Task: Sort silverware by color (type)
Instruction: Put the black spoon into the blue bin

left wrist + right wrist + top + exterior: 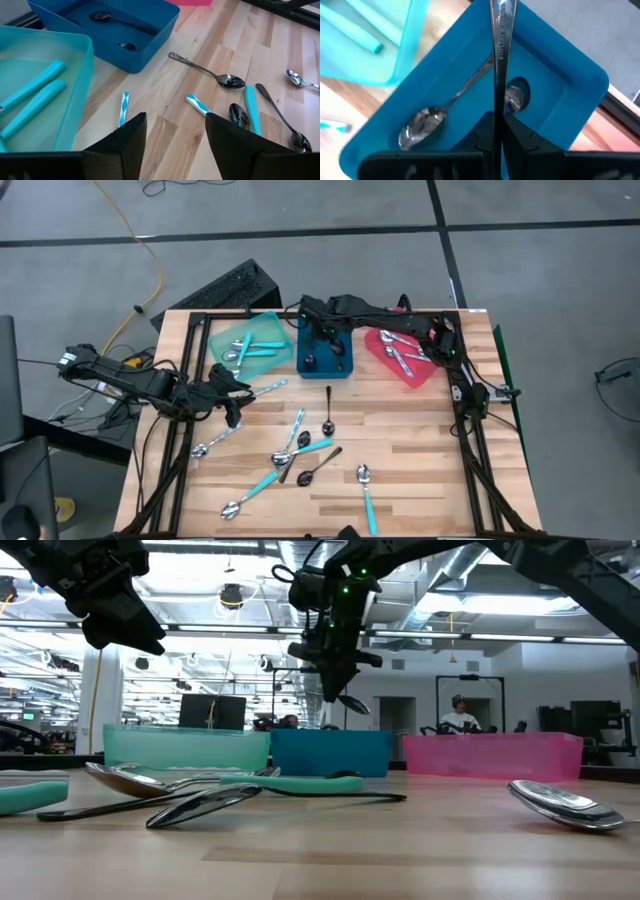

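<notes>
My right gripper hangs over the blue tray, shut on a dark spoon. Two dark spoons lie in that tray. Teal-handled spoons lie in the teal tray, and silver ones in the red tray. Several more spoons are scattered flat on the wooden table, among them a black one. My left gripper stands open above the table's left part, near the teal tray, with nothing between its fingers. My right gripper pinches the dark spoon's handle between its two fingers, which slant down from above. The spoon sticks out sideways from the fingertips, across the fingers' line. It is lifted clear above the blue tray, and its bowl hangs lowest.
The three trays stand side by side along the far edge. Loose spoons cover the middle and near part of the table. Bare wood shows at the near right. A person sits far behind the table.
</notes>
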Tool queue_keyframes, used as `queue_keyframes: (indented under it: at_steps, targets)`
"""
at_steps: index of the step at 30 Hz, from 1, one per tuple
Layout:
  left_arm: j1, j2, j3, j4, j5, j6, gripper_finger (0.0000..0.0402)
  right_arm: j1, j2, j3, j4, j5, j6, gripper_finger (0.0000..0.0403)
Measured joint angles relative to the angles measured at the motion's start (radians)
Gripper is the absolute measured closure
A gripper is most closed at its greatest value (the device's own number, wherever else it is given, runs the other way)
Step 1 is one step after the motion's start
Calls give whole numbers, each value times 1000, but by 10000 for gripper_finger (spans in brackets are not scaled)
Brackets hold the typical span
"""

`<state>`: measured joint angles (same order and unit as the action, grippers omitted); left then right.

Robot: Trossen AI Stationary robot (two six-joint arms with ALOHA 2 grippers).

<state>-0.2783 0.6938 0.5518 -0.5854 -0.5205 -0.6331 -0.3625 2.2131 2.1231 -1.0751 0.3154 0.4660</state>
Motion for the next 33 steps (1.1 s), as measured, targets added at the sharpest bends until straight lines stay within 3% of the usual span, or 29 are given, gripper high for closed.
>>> queue_keyframes:
  at_steps: [3, 21, 33]
  targets:
    - [0, 0, 0, 0, 0, 0, 214, -16, 0, -8, -22, -26, -2, 356]
    - [0, 0, 0, 0, 0, 0, 214, -89, 2, -249, 255, -244, -29, 356]
    - [0, 0, 0, -1, 0, 0, 214, -93, 1, -327, 303, -247, -29, 356]
